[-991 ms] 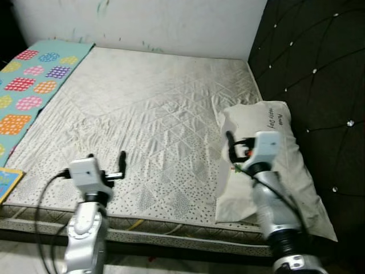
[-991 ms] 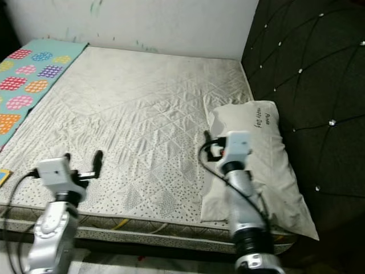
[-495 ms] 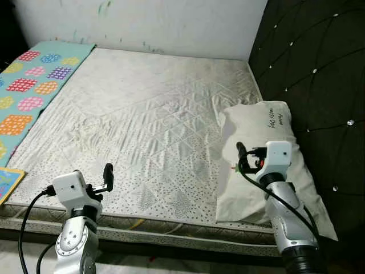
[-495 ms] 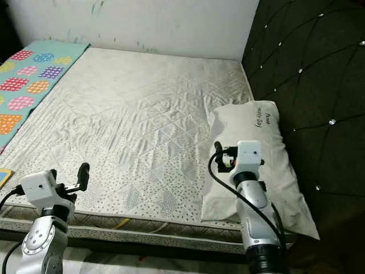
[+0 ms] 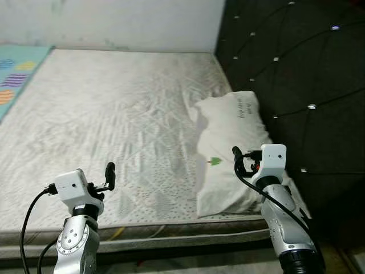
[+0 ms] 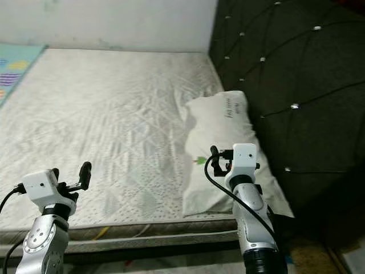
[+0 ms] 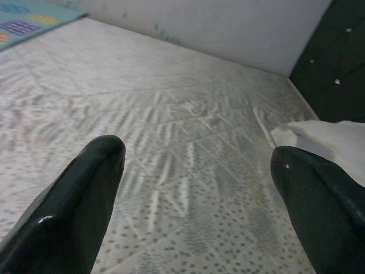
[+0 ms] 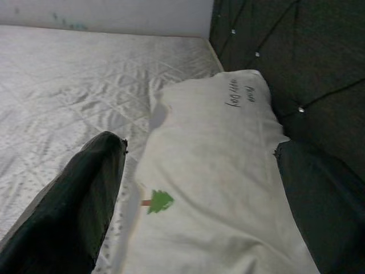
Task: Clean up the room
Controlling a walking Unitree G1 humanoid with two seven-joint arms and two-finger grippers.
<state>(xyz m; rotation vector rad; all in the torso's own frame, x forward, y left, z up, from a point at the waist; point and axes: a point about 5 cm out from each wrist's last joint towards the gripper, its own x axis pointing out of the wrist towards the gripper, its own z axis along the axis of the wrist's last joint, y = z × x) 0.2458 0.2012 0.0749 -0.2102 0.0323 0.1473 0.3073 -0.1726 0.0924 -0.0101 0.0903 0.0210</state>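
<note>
A white pillow (image 5: 228, 134) with a small green tree print (image 8: 159, 201) lies on the right side of the quilted white mattress (image 5: 102, 103), against the dark headboard. My right gripper (image 8: 199, 148) hovers open just above the pillow's near end, with nothing between its fingers. Over the mattress's front edge on the left, my left gripper (image 7: 197, 157) is held open and empty, pointing across the bed towards the far wall.
The dark tufted headboard (image 5: 296, 68) rises along the right side of the bed. A colourful patterned mat (image 5: 14, 74) lies on the bed's far left. A pale wall (image 5: 114, 23) bounds the far side. The floor (image 5: 348, 257) shows by the front right corner.
The camera has turned to the right, so the bed and pillow sit further left in the picture. Both arms have lowered slightly and both grippers stay open.
</note>
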